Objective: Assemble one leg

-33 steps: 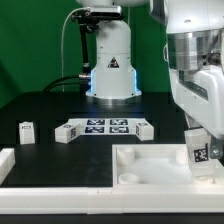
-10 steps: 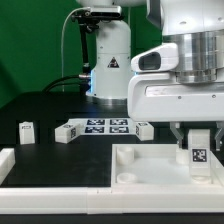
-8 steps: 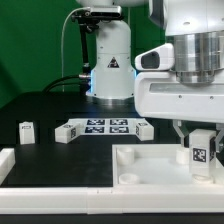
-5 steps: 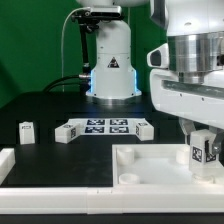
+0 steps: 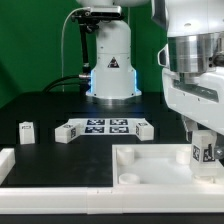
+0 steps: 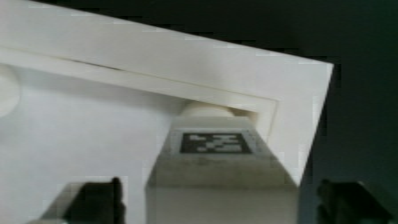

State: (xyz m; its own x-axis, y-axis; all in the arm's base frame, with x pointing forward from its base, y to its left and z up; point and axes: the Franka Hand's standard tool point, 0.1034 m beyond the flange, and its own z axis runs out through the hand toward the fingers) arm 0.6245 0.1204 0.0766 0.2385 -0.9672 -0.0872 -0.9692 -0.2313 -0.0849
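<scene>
The leg (image 5: 203, 150), a short white peg with a square tag, stands upright at the near corner of the white tray-like top (image 5: 150, 165) on the exterior view's right. My gripper (image 5: 202, 138) comes down on it from above and is opening around its upper part. In the wrist view the leg (image 6: 222, 175) is between my two dark fingers (image 6: 93, 200), and its foot sits at the raised corner of the top (image 6: 125, 70). The joint under the leg is hidden.
Three loose legs lie on the black table: one at the left (image 5: 27, 131) and one at each end (image 5: 66, 133) (image 5: 145, 130) of the marker board (image 5: 100, 126). A white bracket (image 5: 8, 160) and a low white wall (image 5: 60, 200) are in front. The robot base (image 5: 110, 70) stands behind.
My wrist has turned about the upright axis, swinging its housing from the exterior view's left back over the leg. The leg's tag face has turned with it. The top has stayed put.
</scene>
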